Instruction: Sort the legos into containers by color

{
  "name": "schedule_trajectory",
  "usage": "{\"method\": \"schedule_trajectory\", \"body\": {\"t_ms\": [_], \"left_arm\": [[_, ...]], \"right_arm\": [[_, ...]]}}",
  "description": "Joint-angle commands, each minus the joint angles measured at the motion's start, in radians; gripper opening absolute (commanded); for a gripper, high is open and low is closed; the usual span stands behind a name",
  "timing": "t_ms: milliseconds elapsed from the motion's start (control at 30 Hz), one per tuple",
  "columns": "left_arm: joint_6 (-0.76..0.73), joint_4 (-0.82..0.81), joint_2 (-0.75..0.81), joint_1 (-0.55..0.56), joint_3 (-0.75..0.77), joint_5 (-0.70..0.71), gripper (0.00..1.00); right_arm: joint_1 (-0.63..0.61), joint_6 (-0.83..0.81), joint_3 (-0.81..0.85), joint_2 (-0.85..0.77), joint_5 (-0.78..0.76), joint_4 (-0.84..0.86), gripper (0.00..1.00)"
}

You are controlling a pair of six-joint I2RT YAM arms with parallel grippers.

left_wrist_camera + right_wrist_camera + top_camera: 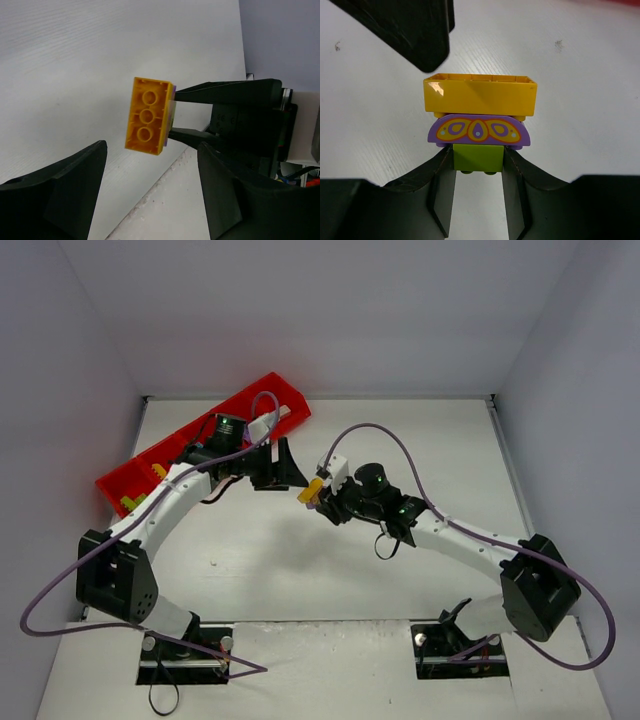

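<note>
Clearly, on my screens the right gripper (479,161) was pressed onto a lime green brick (477,156), one finger on each side of it. That brick was the near end of a small three-part stack. A purple arched piece (479,131) printed with an orange-and-yellow pattern sat against it, and a yellow-orange brick (480,97) capped the far end with its hollow underside facing outward. From the left wrist camera I looked straight into that underside (147,116), with its three round tubes, and saw the right arm's black fingers (225,92) behind it.

The left gripper (150,200) stood spread wide with nothing between its fingers, pointing at the stack and just short of it. In the overhead view the two grippers (290,468) (322,498) met nose to nose near the middle of the white table (300,570), with the stack (312,492) between them.

The long red tray (160,450) lay slanted at the far left, partly behind the left arm. I could make out a yellow brick (158,471) and a lime green one (130,503) toward its nearer end, though not exactly which compartments held them.
</note>
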State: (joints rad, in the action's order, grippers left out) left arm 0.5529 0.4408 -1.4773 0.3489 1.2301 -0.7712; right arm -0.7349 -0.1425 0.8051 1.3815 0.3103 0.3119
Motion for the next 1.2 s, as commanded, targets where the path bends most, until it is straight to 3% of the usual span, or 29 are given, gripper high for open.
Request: {"method": "schedule_trajectory", "body": {"t_ms": [0, 400, 567, 667, 700, 833, 1167], "left_arm": [[0.027, -0.083, -0.011, 0.031, 0.063, -0.046, 0.66], [-0.015, -0.027, -0.086, 0.076, 0.097, 0.03, 0.63], [-0.016, -0.034, -0.094, 0.076, 0.114, 0.023, 0.49], [-0.016, -0.037, -0.09, 0.076, 0.115, 0.015, 0.46], [-0.015, -0.043, -0.09, 0.076, 0.114, 0.012, 0.38], [-0.013, -0.048, -0.092, 0.076, 0.111, 0.003, 0.26], [-0.022, -0.051, -0.074, 0.075, 0.101, -0.028, 0.02]], "right_arm": [[-0.011, -0.048, 0.013, -0.032, 0.036, 0.078, 0.12], [-0.009, -0.058, 0.019, -0.035, 0.055, 0.079, 0.13], [-0.009, -0.062, 0.009, -0.039, 0.05, 0.076, 0.13], [-0.009, -0.062, 0.003, -0.042, 0.05, 0.076, 0.13], [-0.008, -0.062, 0.003, -0.041, 0.05, 0.076, 0.13], [-0.009, -0.06, 0.002, -0.041, 0.05, 0.079, 0.13], [-0.008, -0.055, -0.024, -0.052, 0.041, 0.089, 0.13]]}}
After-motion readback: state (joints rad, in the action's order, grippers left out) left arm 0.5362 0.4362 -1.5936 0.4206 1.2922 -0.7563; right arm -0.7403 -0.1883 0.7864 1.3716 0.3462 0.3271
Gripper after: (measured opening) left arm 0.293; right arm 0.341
